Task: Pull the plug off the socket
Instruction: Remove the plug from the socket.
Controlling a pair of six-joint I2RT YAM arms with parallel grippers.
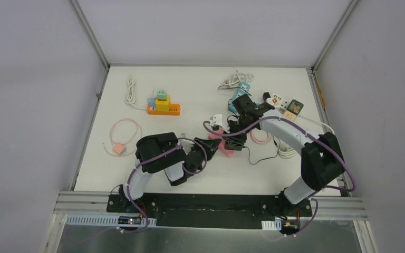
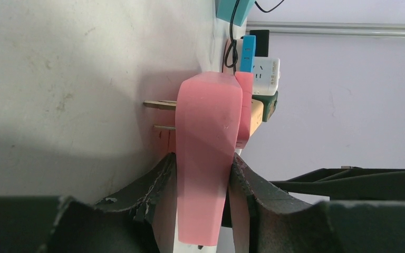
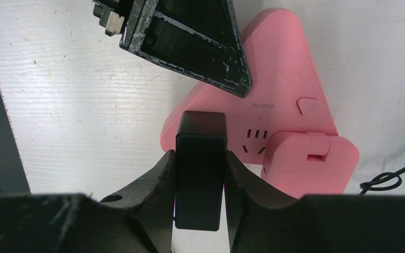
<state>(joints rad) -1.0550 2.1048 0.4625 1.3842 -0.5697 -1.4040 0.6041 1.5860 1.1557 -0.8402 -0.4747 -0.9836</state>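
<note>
Left jaws: the left gripper (image 2: pixel 203 161) is clamped on the pink socket (image 2: pixel 205 158), one finger on each flat side.
Right jaws: the right gripper (image 3: pixel 200 154) is clamped on the black plug (image 3: pixel 200 174), its fingers pressed against the two sides.
Plug: it stands at a corner of the pink socket, just beside a free set of slots; whether its pins are in or out cannot be told.
Socket: a triangular pink block held just above the white table (image 3: pixel 84 105), near the middle in the top view, between the two grippers.
Left fingers (image 3: pixel 190 37): seen from the right wrist, they reach in over the far corner of the socket.
Adapter: a square pink adapter (image 3: pixel 308 163) sits on the socket, next to the free slots.
Prongs: two metal prongs (image 2: pixel 161 104) show at the socket's edge on the table side.
Elsewhere: an orange power strip (image 1: pixel 163 109) lies well apart, toward the far left of the table.
</note>
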